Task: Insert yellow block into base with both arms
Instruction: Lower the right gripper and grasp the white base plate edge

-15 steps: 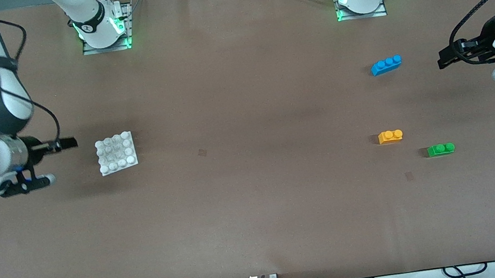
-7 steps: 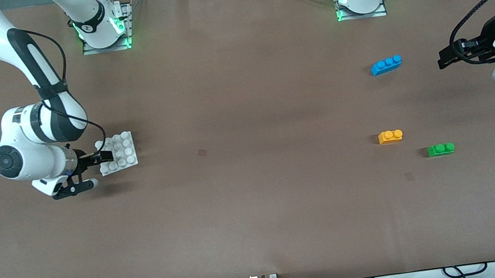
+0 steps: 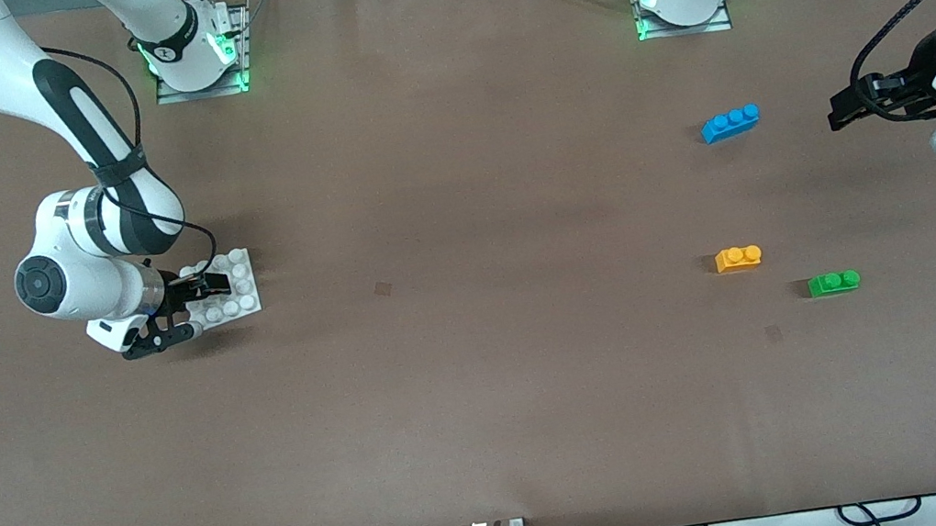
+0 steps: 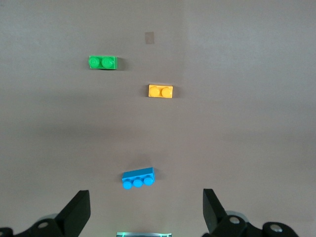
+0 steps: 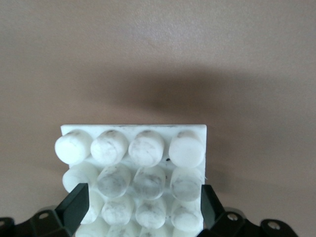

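Observation:
The white studded base lies flat on the table at the right arm's end; it shows low in the right wrist view. My right gripper is open and low, its fingers on either side of the base's edge. The yellow block lies at the left arm's end; it also shows in the left wrist view. My left gripper is open and empty, up in the air at the left arm's end of the table, well apart from the yellow block.
A blue three-stud brick lies farther from the front camera than the yellow block. A green two-stud brick lies a little nearer than the yellow block, toward the left arm's end. Both show in the left wrist view, blue and green.
My right arm has swung in and down to the base, and its open fingers now straddle the base's edge. The left arm and the bricks have not moved.

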You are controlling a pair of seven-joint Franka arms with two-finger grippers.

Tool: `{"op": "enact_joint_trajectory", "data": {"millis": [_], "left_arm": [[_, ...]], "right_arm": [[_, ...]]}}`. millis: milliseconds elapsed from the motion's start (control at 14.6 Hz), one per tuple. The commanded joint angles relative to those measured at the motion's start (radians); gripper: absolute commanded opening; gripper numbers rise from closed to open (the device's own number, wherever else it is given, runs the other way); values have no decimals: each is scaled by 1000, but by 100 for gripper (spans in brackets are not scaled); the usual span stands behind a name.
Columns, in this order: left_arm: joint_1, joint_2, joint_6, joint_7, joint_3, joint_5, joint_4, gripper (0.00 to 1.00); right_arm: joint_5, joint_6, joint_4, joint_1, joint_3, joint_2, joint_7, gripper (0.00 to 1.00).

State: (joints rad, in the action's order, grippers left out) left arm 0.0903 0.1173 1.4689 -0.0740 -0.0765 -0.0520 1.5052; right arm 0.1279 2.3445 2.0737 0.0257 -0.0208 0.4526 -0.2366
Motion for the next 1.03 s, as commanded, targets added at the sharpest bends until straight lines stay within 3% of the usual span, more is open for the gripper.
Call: {"op": "enact_joint_trajectory", "data": {"millis": [0,344,481,619,962], "left_arm": [[2,2,-4,-7,-5,-20,-17,100],[2,2,-4,-7,-5,-20,-17,100],[2,2,-4,-7,-5,-20,-17,100],[2,2,-4,-7,-5,-19,-17,100],[2,4,-4,-9,-5,-20,-17,100]], "right_arm": [[22,18,22,-9,-2,-11,-32,100],[22,24,20,-27,-1,21,-33,100],[22,15,20,-27,-2,23,-33,68],[22,13,20,-27,-2,35,-33,50],[22,15,16,-24,-4,47,-32,45]]}}
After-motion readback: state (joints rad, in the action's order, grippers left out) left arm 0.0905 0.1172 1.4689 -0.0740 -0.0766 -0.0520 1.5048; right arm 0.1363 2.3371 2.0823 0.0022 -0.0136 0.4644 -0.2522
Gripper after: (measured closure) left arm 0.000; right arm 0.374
